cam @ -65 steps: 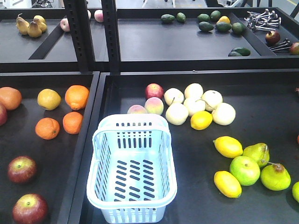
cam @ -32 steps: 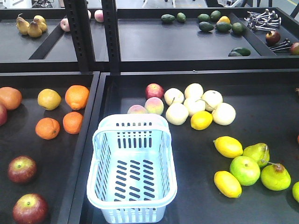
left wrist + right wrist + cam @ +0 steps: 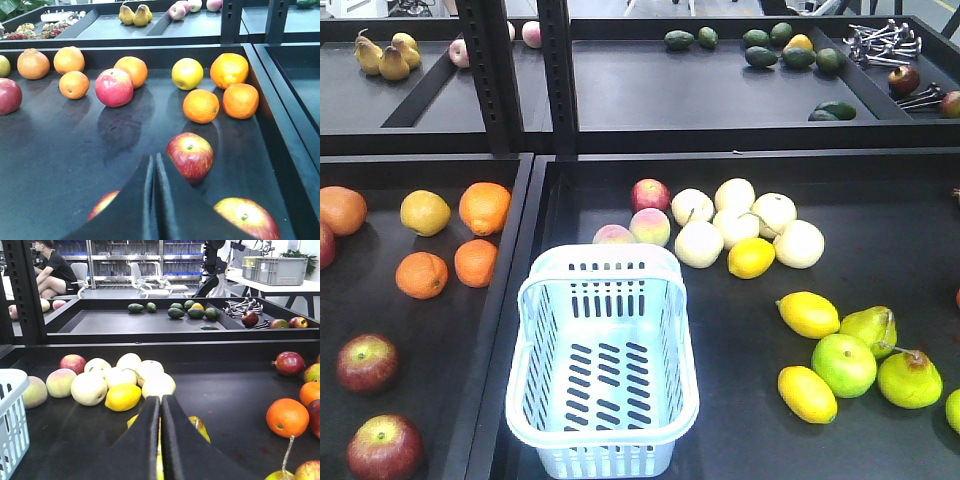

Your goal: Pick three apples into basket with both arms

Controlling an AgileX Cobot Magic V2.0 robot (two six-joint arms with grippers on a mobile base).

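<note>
At 6 o'clock in the front view, the basket [image 3: 610, 298] stands upright on the black worktop [image 3: 880, 230], hard against the left edge of the right tray, its slotted bottom fully in sight and its handle lying over the far rim. Two apples rest at about 8 o'clock from it in the left tray [image 3: 380, 305], outside the basket: one [image 3: 366, 362] farther back and one [image 3: 383, 447] nearer the camera, apart from each other. Oranges [image 3: 485, 207] sit at 10 o'clock from the basket in the same tray. Seen from the left wrist, the left end effector [image 3: 153, 161] has its two fingers pressed together with nothing between them. An apple [image 3: 190, 156] lies just beside the tips at 2 o'clock and a second [image 3: 247, 217] at 4 o'clock. A red fruit [image 3: 103, 204] at 8 o'clock is mostly hidden behind a finger and is probably the third apple. More oranges [image 3: 200, 105] lie beyond at 1 o'clock. Seen from the right wrist, the right end effector [image 3: 160, 402] also has its fingers together and grips nothing, above the right tray. A lemon [image 3: 122, 396] lies near its tips at 10 o'clock, with pale round fruits [image 3: 89, 388] clustered behind it. One corner of the basket [image 3: 10, 410] shows at 9 o'clock, at the frame's edge.
</note>
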